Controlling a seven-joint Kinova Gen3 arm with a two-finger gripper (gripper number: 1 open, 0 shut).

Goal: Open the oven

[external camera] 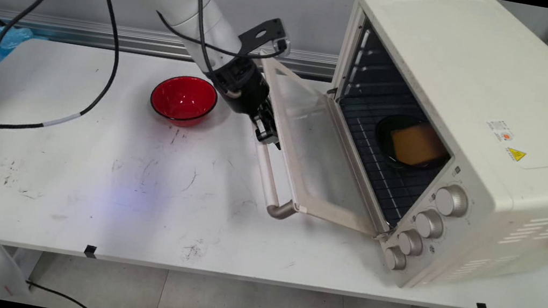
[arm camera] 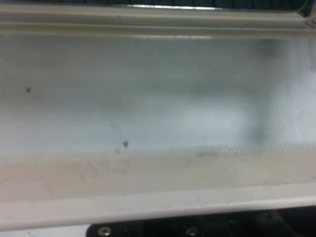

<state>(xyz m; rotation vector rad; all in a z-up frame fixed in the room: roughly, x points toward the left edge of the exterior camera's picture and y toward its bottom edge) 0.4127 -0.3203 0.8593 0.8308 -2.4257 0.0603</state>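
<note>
Glass of the oven door [arm camera: 158, 98] fills the hand view. On the desk [external camera: 84, 191], the gripper [external camera: 267, 132] is set at the door's handle [external camera: 266, 169]; whether it is closed on it cannot be told. A red bowl [external camera: 183, 98] is seen just beside it. Bread [external camera: 416, 144] on a dark plate [external camera: 388, 133] is seen inside the oven [external camera: 474, 124].

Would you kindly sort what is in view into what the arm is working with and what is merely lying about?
In use: end effector at the door handle of the open toaster oven; glass door.

Lying about: red bowl on the table; black dish with a yellow block inside the oven.
</note>
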